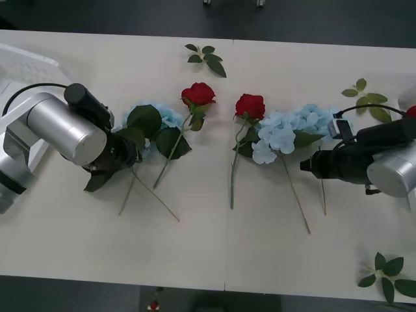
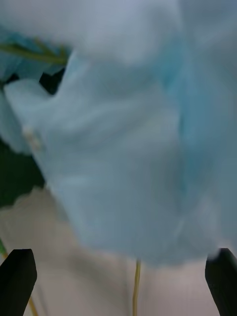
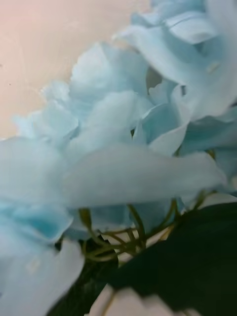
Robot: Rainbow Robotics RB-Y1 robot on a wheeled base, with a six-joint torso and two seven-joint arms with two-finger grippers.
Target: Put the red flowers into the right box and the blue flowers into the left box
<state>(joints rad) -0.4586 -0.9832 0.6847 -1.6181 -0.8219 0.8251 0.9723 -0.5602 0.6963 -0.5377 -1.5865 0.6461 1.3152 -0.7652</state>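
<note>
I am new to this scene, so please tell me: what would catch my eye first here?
Two red flowers lie mid-table between pale blue flowers. The left gripper leans over another blue cluster. The right gripper hovers at the blue blooms on the table's right, its black jaws open.

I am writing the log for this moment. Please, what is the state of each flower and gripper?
Left red flower: lying on table, untouched.
Right red flower: lying on table, untouched.
Left blue flower: on table, under left gripper.
Right blue flowers: on table, beside right gripper.
Right gripper: open, holding nothing.
Left gripper: low at the blue flower's leaves.
</note>
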